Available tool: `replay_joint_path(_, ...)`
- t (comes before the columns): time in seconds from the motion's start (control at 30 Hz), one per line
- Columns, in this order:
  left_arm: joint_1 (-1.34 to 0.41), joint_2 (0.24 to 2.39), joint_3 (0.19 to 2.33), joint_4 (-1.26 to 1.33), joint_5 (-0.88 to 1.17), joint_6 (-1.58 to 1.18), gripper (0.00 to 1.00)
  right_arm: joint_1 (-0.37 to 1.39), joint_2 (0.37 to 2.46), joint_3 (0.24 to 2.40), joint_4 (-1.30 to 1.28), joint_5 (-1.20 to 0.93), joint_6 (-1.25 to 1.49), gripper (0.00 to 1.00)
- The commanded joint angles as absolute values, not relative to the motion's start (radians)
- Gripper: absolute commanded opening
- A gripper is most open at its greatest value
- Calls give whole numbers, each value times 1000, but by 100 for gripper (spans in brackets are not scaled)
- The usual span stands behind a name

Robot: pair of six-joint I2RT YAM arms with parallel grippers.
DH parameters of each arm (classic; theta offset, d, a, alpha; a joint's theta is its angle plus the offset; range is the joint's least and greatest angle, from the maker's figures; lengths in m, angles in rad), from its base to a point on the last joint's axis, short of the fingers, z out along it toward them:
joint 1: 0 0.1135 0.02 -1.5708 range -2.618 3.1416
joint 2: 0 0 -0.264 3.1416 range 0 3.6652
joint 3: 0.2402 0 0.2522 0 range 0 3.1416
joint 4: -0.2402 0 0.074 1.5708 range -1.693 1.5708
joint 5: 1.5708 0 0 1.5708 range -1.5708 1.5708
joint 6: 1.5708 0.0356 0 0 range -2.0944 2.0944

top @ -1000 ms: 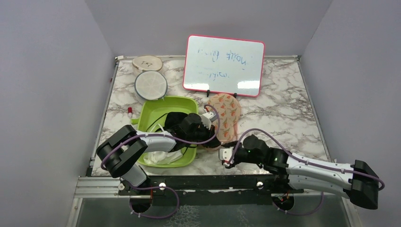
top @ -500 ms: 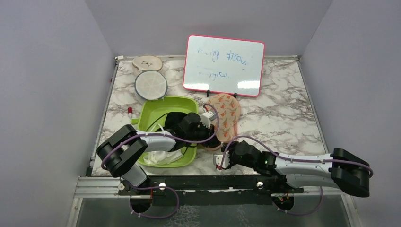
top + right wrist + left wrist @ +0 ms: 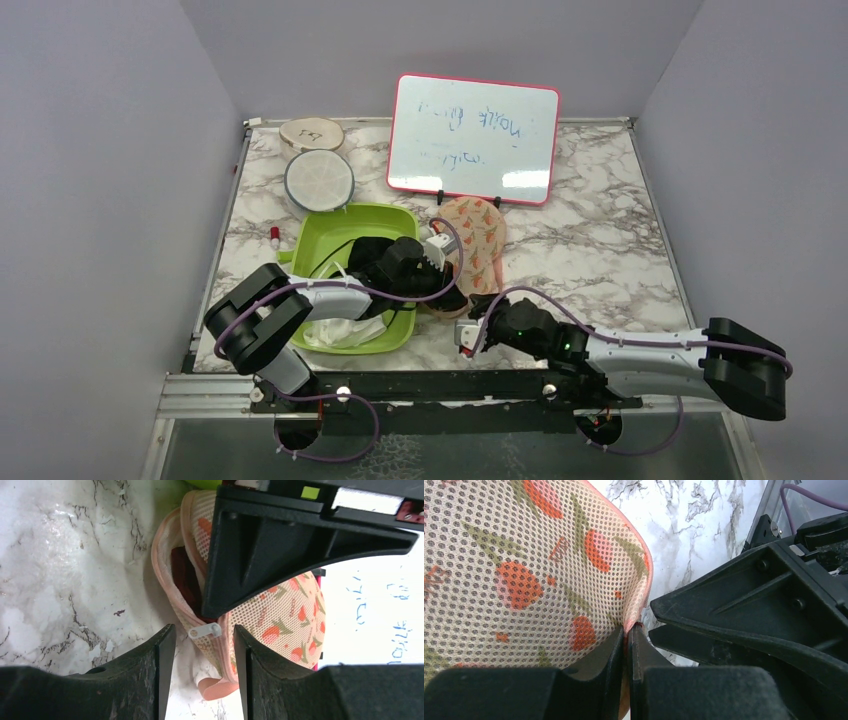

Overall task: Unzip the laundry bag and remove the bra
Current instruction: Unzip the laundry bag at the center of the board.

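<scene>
The peach laundry bag (image 3: 480, 238) with orange leaf print lies in front of the whiteboard. My left gripper (image 3: 452, 290) reaches across the green tub and is shut on the bag's near edge; the left wrist view shows the fingers (image 3: 614, 650) pinching the pink seam of the mesh (image 3: 524, 570). My right gripper (image 3: 482, 310) is open at the bag's near end. In the right wrist view (image 3: 204, 640) the white zipper pull (image 3: 205, 630) lies between the open fingertips, not clamped. The bag (image 3: 280, 610) gapes partly open and the dark maroon bra (image 3: 182, 575) shows inside.
The green tub (image 3: 312, 232) at the left holds a black garment (image 3: 372, 250) and a white cloth (image 3: 345, 330). A whiteboard (image 3: 472, 138) stands behind the bag. A round white mesh disc (image 3: 319, 179) and a wooden disc (image 3: 311, 132) lie at the back left.
My right arm swung lower and its gripper shifted left, then edged back up to the bag's near end. The left gripper kept its hold on the bag's edge.
</scene>
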State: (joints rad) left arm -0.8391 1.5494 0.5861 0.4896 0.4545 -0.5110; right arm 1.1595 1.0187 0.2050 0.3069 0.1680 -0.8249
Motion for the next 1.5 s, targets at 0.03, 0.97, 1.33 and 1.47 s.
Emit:
replay_joint_path(0.03,-839,1551,581,506,497,-520,0,1165,1002,196,381,183,-839,45)
replay_joint_path(0.97,-840,1547,580,506,499,-514,0,1166,1008,166,477,260,-847,35)
replay_joint_path(1.33,-840,1539,575,506,500,-514,0,1165,1019,187,434,282,-826,25)
replay_joint_path(1.47,-839,1537,572,506,498,-514,0,1166,989,178,441,306,-815,25)
